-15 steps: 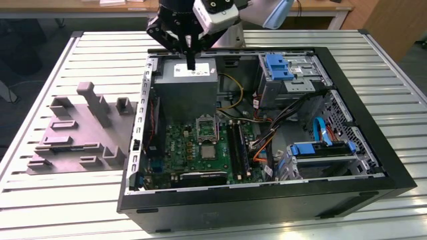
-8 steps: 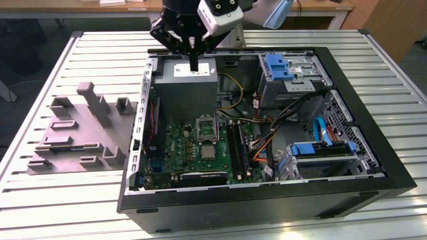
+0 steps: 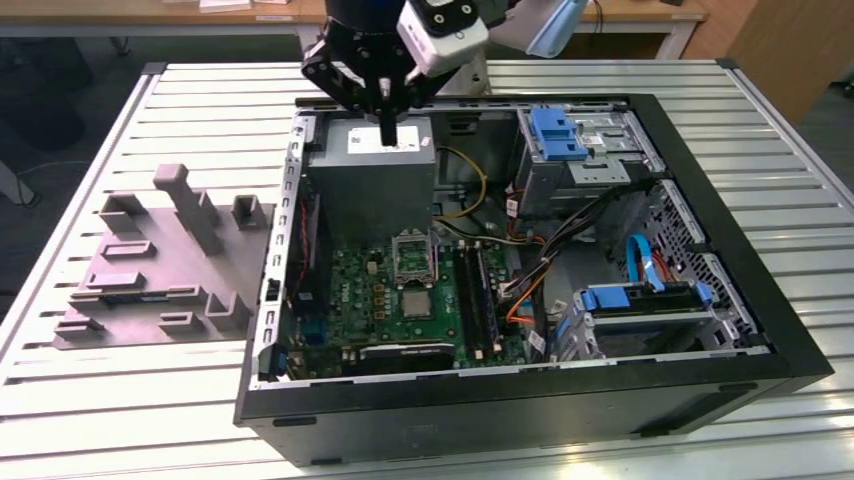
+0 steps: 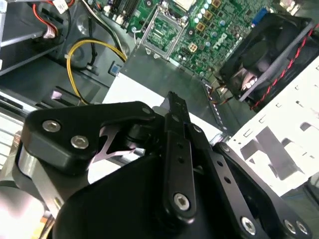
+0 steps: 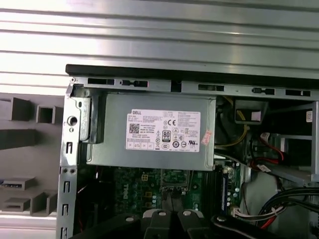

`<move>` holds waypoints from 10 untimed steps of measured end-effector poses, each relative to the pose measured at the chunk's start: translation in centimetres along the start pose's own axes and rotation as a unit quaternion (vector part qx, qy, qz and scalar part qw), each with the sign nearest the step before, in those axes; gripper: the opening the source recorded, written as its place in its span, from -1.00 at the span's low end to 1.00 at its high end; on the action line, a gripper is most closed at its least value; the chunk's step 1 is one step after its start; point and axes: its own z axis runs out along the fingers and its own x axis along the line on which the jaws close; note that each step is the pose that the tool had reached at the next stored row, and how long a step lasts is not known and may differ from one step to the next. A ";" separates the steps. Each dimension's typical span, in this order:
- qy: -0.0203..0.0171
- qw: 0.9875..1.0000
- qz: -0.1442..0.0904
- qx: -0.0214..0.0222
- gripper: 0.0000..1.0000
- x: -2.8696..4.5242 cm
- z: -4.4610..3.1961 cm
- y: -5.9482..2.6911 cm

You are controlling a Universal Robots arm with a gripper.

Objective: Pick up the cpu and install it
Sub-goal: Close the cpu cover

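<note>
While the gripper hangs over the power supply with its jaws pinched together and nothing in them as far as we can see, we'd say the pickup hasn't started. In the exterior view the cpu looks to be lying on the motherboard, at 6 o'clock from the empty socket. Grabbing something that thin calls for opened jaws and a square approach. We can't really make out its edges, tbh.
</note>
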 end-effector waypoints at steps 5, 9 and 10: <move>0.000 1.000 -0.011 0.000 -0.79 -1.17 0.90 -0.21; 0.000 1.000 -0.011 0.000 -0.79 -2.30 1.41 -0.48; 0.001 1.000 -0.012 0.000 -0.79 -2.35 1.49 -0.52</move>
